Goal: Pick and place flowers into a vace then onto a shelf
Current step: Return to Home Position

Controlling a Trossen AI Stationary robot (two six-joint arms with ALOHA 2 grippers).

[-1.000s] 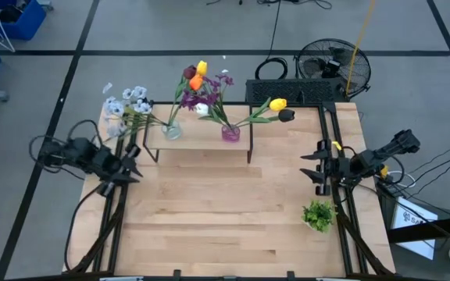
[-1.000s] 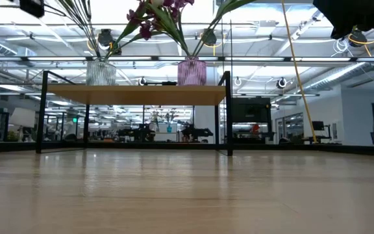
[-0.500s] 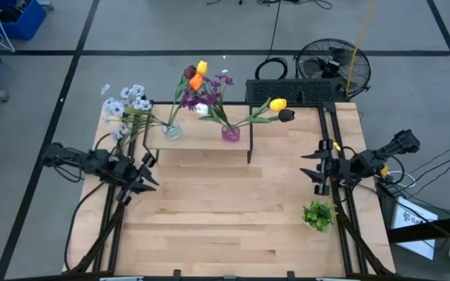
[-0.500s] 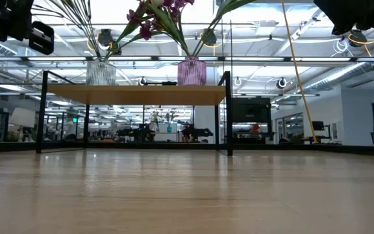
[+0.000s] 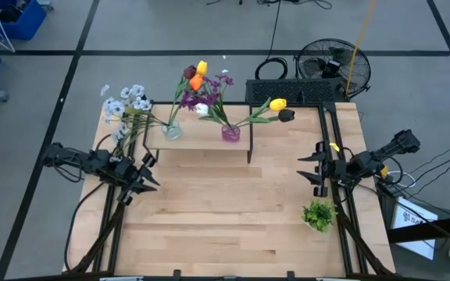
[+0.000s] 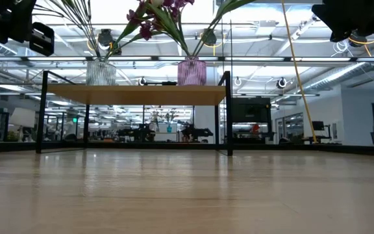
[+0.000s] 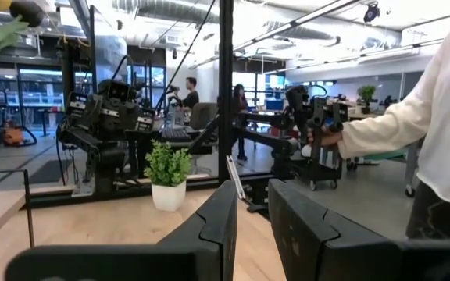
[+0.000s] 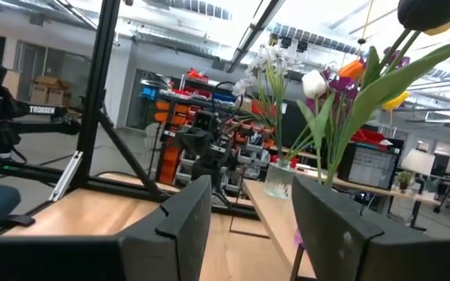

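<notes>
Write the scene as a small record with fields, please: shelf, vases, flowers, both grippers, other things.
shelf: at the far side of the table, carrying two vases
vases: clear vase on its left part, violet vase on its right part
flowers: standing in the two vases
left gripper: by the table's left edge, open, empty
right gripper: by the table's right edge, open, empty
other: leafy tuft near the right gripper

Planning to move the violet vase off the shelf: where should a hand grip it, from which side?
Probably the violet vase by its body, level from the open tabletop: it stands upright on the shelf, and flowers fan out over its mouth, blocking a grip from above.
</notes>
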